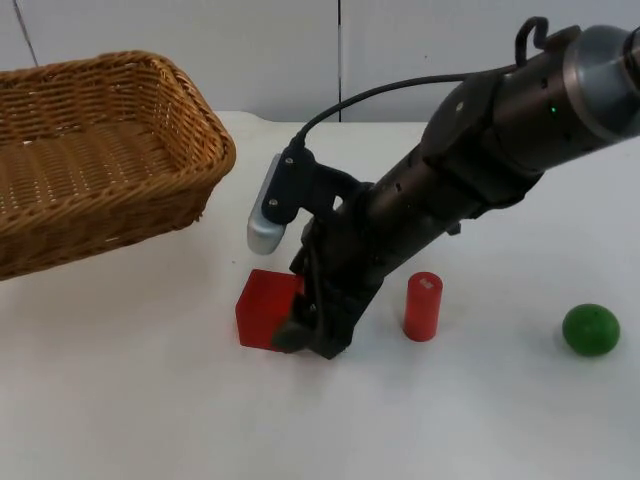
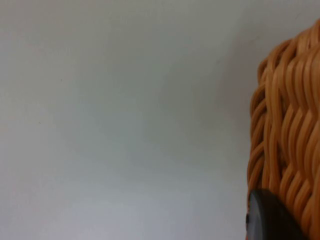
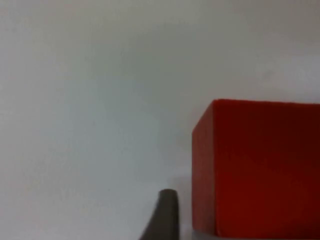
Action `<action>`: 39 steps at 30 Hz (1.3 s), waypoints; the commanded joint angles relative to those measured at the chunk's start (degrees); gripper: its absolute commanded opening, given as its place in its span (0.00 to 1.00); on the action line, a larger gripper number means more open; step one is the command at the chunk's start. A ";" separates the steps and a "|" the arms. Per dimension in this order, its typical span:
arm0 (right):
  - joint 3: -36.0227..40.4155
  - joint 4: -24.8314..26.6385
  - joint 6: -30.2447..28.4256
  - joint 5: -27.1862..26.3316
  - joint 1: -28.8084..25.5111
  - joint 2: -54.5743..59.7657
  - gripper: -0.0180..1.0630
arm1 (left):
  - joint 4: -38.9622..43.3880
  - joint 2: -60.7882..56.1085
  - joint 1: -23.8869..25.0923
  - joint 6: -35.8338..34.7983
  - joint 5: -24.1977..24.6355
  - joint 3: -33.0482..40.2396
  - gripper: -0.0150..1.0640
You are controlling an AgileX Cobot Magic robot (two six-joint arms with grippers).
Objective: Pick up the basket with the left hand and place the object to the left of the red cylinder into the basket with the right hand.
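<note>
Red cube [image 1: 263, 307] on white surface [image 1: 140, 400], just left of red cylinder [image 1: 423, 306]. Right hand [image 1: 312, 335] down at cube's right side, fingers spread, one fingertip [image 3: 164, 216] beside cube face. Wicker basket [image 1: 95, 160] raised at far left, gripped by left hand [image 2: 270, 220]; next carry runs leftward.

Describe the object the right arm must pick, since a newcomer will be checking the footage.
On the white table, below the wicker basket, the right gripper sits low. Against it lies the red cube, left of the upright red cylinder: same colour, but square-edged.
</note>
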 commanded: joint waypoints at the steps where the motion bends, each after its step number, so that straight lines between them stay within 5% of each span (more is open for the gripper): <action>1: -0.25 0.65 -1.06 0.37 0.37 -0.23 0.47 | -1.96 -0.22 0.21 -0.35 0.05 0.07 0.01; 3: -0.25 0.76 -1.06 0.37 0.37 -0.23 0.42 | -1.96 -0.22 0.21 -0.35 0.05 0.07 0.01; 7: -0.25 0.34 -1.06 0.61 0.37 -0.23 0.02 | -1.99 -0.22 0.21 -0.35 0.40 0.07 0.01; 13: -0.25 -1.67 0.38 3.15 -0.49 -2.31 0.01 | -1.99 -0.22 0.21 -0.35 0.40 0.07 0.01; 17: -0.25 -12.84 8.26 7.05 -2.43 -6.40 0.01 | -2.09 -0.22 0.21 -0.35 0.52 0.07 0.01; 20: -0.25 -15.55 11.66 9.31 -4.04 -8.59 0.01 | -2.09 -0.22 0.21 -0.35 0.52 0.07 0.01; 28: -0.25 -16.67 19.04 14.48 -9.73 -19.27 0.01 | -2.08 -0.22 0.21 -0.35 0.42 0.07 0.01; 39: -1.06 -16.57 27.24 17.25 -9.59 -28.62 0.01 | -2.08 -0.22 0.21 -0.35 0.52 0.07 0.01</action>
